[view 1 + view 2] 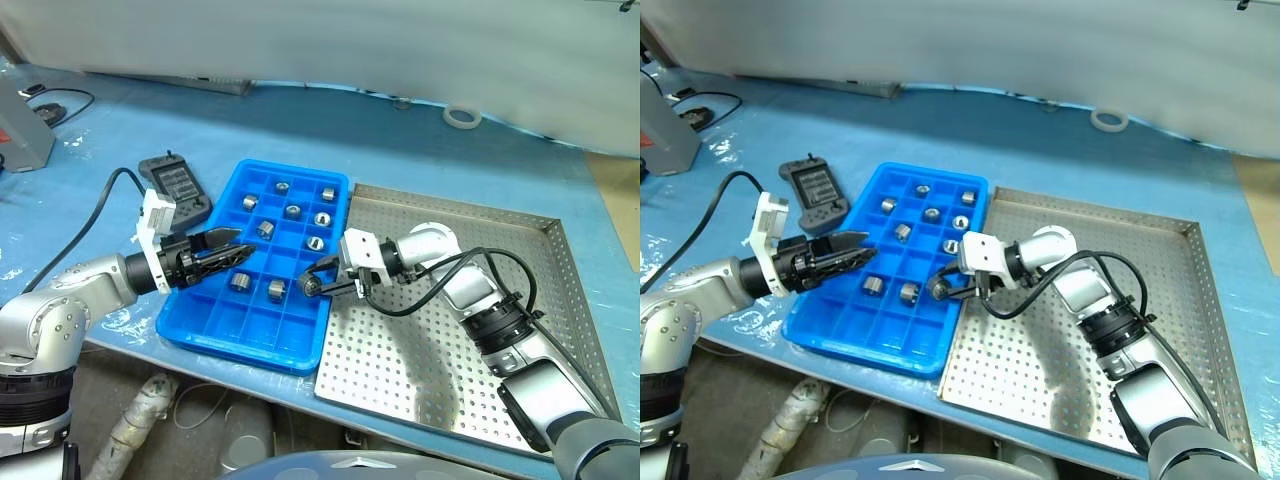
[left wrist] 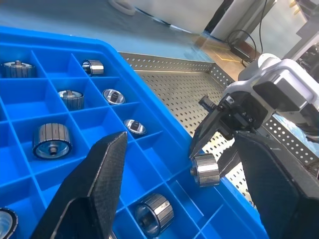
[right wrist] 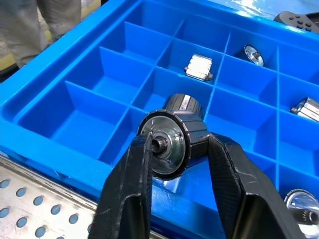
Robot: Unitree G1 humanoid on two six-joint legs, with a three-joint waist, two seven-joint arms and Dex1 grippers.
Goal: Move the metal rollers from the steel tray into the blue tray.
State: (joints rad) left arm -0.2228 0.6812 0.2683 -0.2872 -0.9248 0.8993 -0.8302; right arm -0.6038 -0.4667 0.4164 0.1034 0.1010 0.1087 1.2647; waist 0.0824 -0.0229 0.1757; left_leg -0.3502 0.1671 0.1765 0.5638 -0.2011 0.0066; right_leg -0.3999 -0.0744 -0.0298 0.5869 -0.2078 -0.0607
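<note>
Where head views blur, right wrist view shows right gripper (image 3: 177, 149) jaws gripping roller (image 3: 172, 142); left gripper (image 2: 184, 199) jaws open.

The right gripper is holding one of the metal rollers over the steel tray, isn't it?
Not quite. The right gripper does hold a metal roller between its fingers, but over the blue tray, above its compartments near the edge that meets the steel tray. The right wrist view shows it.

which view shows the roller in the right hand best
The right wrist view: the shiny silver metal roller sits close up between the right hand's black fingers, above the blue tray. The left wrist view shows it side-on; the eye views show it tiny.
</note>
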